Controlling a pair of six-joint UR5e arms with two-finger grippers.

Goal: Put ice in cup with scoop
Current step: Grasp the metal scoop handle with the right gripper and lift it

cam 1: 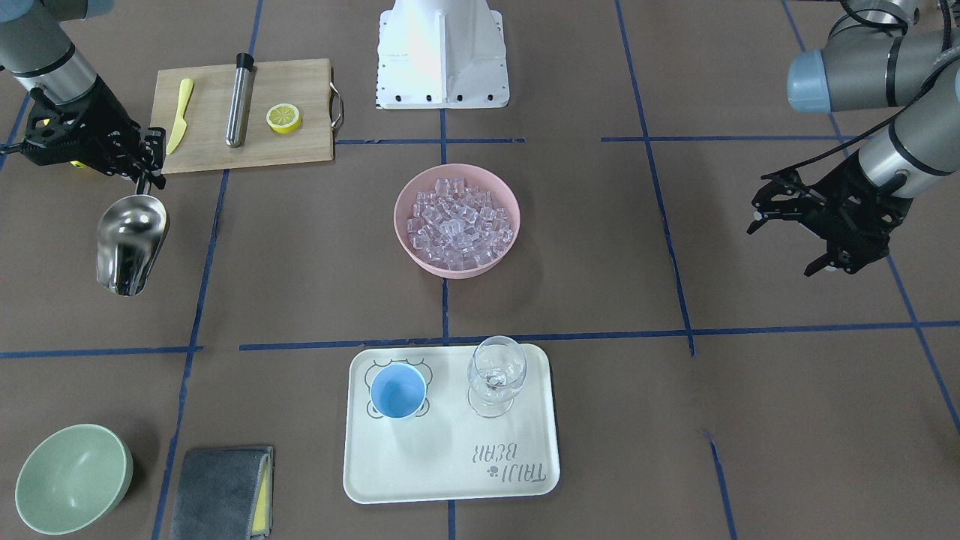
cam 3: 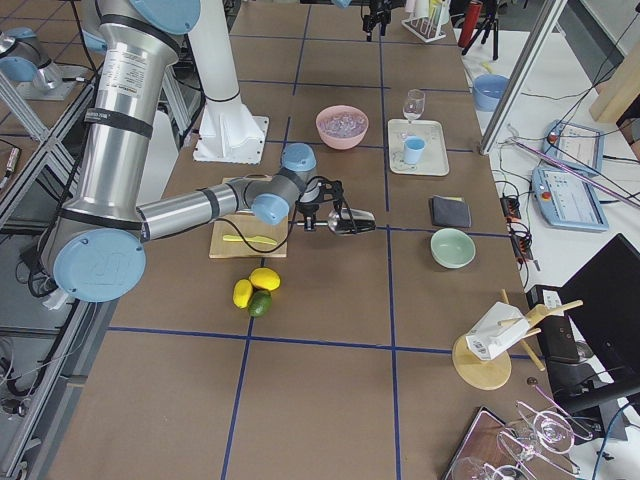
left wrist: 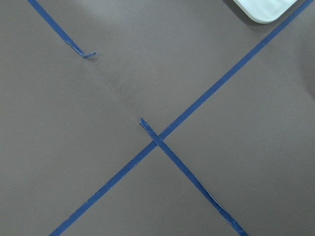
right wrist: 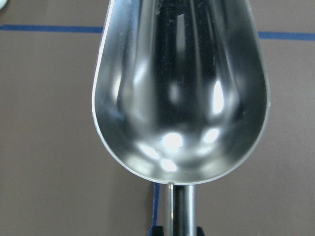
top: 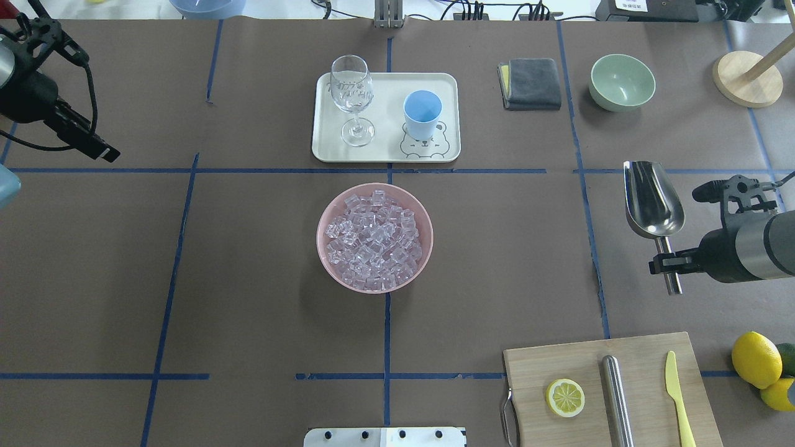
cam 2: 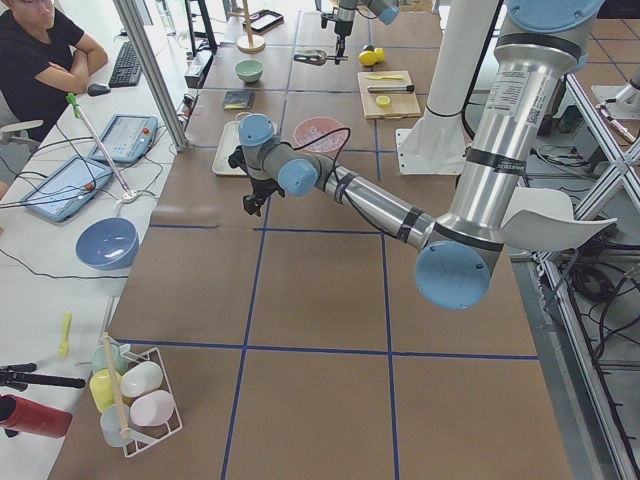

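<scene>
Empty and trough-up, probably to carry a load level, the steel scoop (right wrist: 179,98) sits clamped by its handle in the right gripper (top: 666,262). It is well apart from the ice (cam 1: 457,217) heaped in the pink bowl (cam 1: 457,271). Beyond, the light-blue cup (cam 1: 398,390) stands on the tray (cam 1: 450,472). Over bare table the left gripper (cam 1: 784,240) hovers, fingers spread and holding nothing.

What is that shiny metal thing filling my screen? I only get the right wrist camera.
Observer: A scoop. The robot's right claw grips its thin handle.
Visitor: Is there anything to scoop up?
Observer: Yes, a pink bowl heaped with ice cubes sits at the middle of the table.
Visitor: Where could the ice go?
Observer: A blue cup stands on a white tray beyond the bowl, beside a wine glass.
</scene>
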